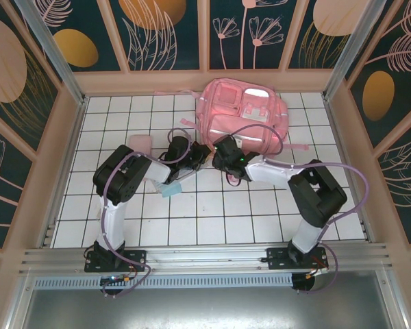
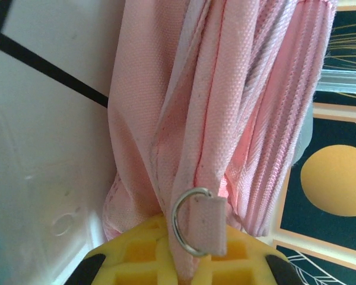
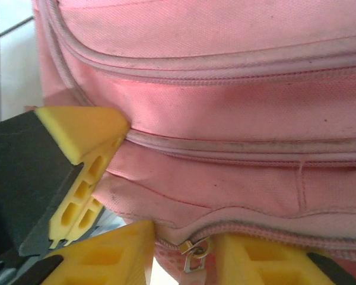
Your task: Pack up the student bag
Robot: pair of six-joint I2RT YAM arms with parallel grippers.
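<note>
Pink student bag is sitting clamped in the left pincer; the right pincer, narrowly parted, is seemingly straddling its zipper pull.

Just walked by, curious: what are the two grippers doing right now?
Left gripper: closed on a strap of the student bag.
Right gripper: open, straddling the zipper pull.

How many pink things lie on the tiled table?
2: the student bag at the far centre, and a small pink case left of it. Others may lie hidden.
</note>
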